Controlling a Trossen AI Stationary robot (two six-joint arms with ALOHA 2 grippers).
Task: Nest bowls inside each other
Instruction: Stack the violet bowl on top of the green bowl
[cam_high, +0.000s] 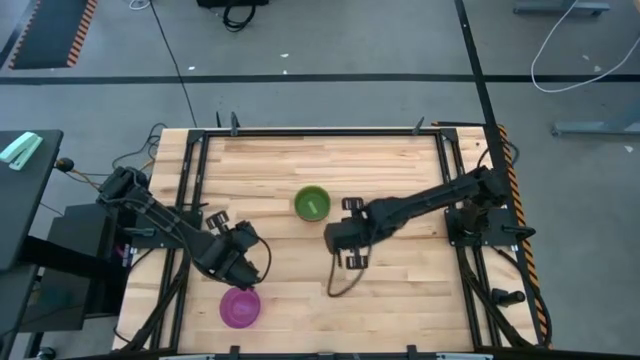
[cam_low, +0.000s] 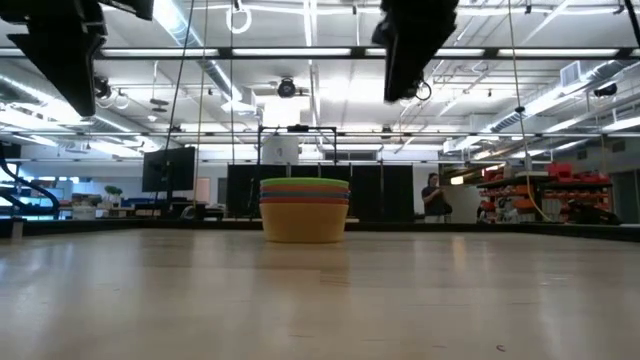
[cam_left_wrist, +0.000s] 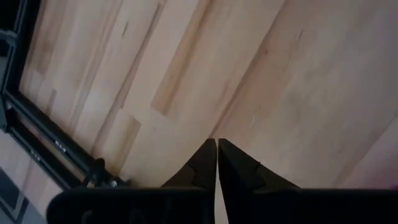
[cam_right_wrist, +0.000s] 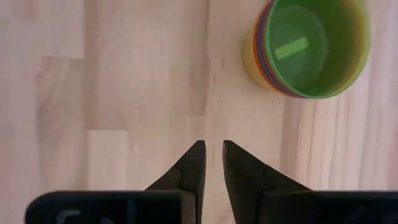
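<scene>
Butcher-block table (cam_high: 400, 280) carries a stack of nested bowls (cam_high: 312, 204), green on top, near its middle, and a lone pink bowl (cam_high: 240, 307) by the near edge. The left gripper (cam_high: 243, 272), fingers nearly together and empty, hangs just above the pink bowl, much nearer than the right gripper (cam_high: 340, 240), narrowly parted and empty beside the stack.

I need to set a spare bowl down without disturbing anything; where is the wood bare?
Free: the strip between the table's far edge and the green-topped stack, and the near right corner. Crowded: around the pink bowl under the left end effector, and beside the right end effector.
</scene>
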